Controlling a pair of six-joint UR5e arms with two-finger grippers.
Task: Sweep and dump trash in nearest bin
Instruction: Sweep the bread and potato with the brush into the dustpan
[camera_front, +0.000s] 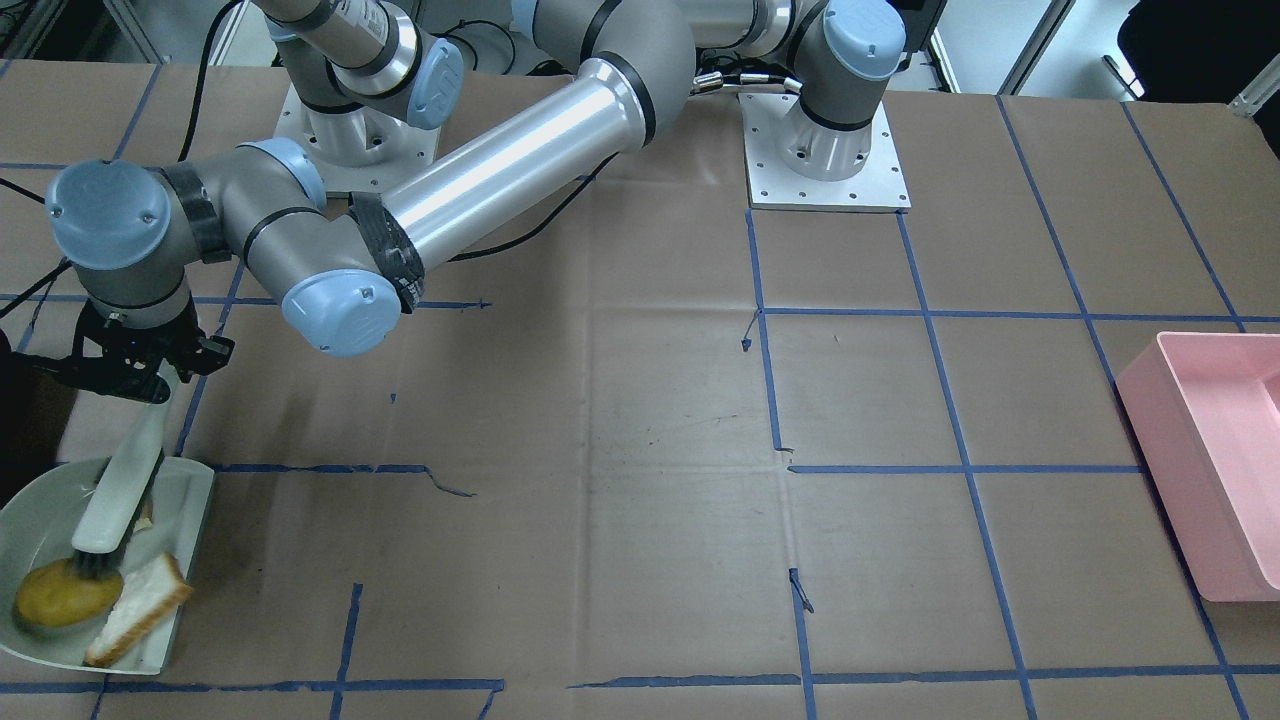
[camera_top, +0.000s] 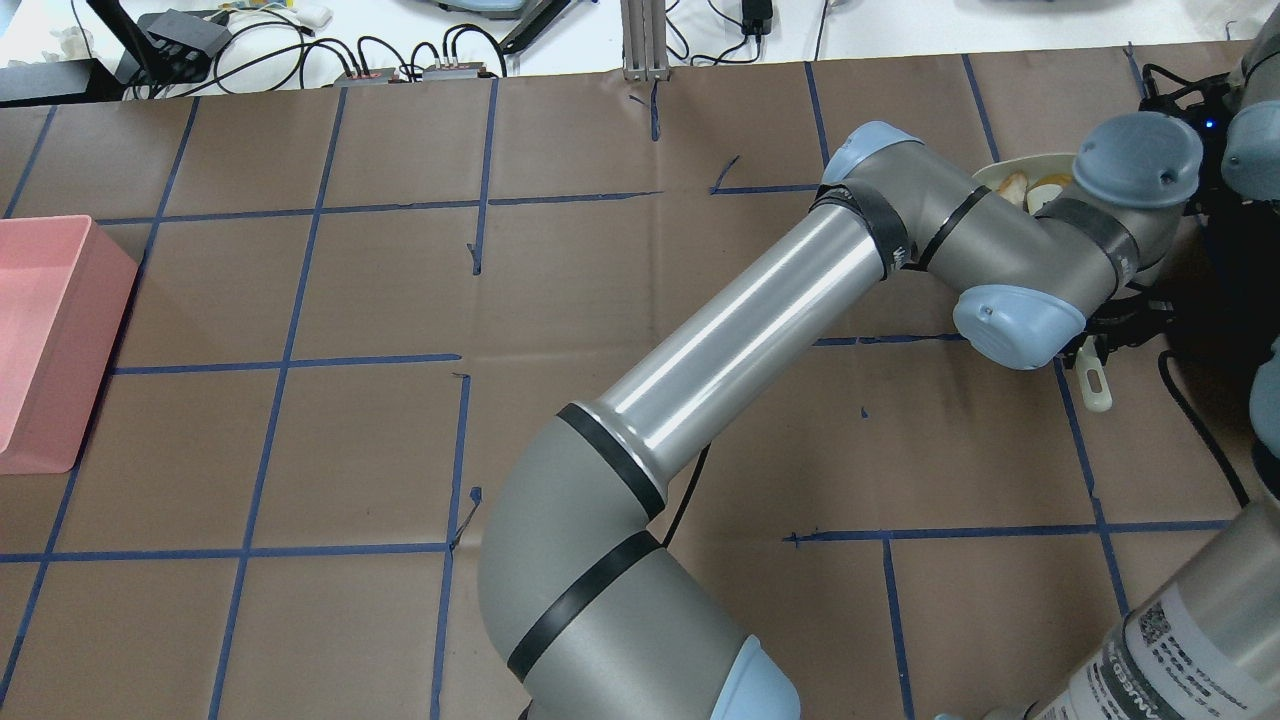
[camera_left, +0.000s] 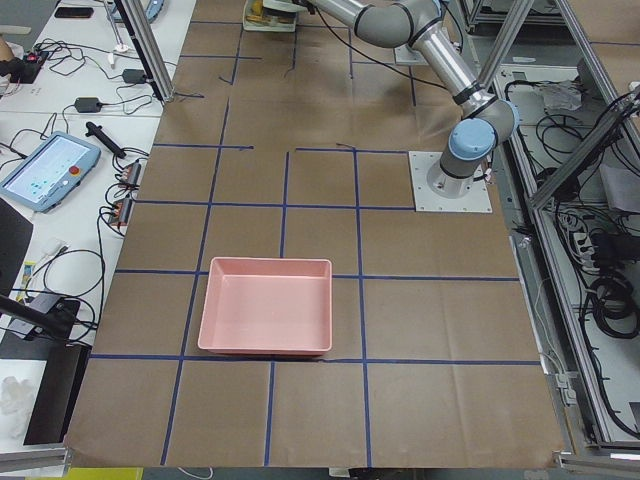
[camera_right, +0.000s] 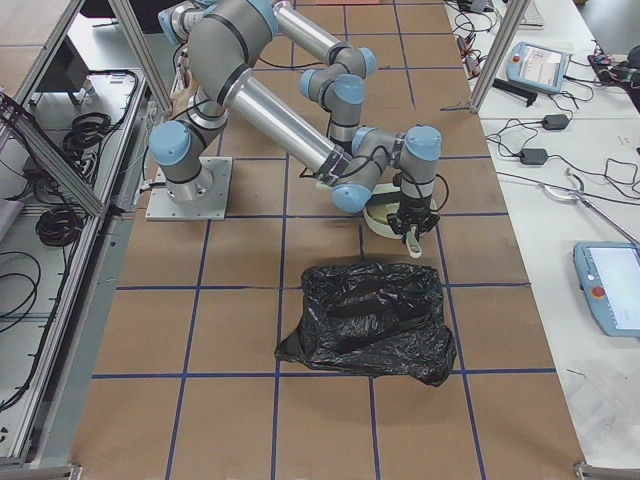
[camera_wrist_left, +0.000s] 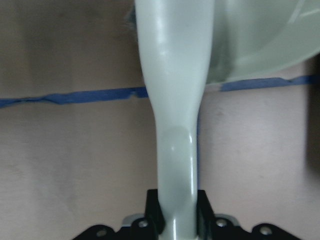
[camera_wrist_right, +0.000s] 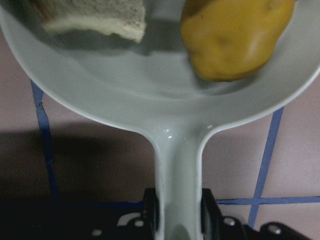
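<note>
Presently both my claws are clamped tight and the trash sits in the pan.

On the brown papered table (camera_front: 640, 400) a crumpled black bag (camera_right: 365, 320) lies near my two wrists, while the pink bin (camera_left: 265, 305) sits well apart at the table's other end. My right claw (camera_wrist_right: 179, 210) has its jaws closed hard on the handle of the pale green dustpan (camera_front: 40, 520), which rests on the table. My left arm reaches across, and my left claw (camera_wrist_left: 177, 215) grips the handle of the matching brush (camera_front: 115, 490), tilted down into the pan with its dark bristles touching the potato (camera_front: 65, 595). Just beside the potato, near the pan's open lip, lies a piece of bread (camera_front: 140, 610). A second scrap (camera_front: 146, 520) peeks out beside the brush.
</note>
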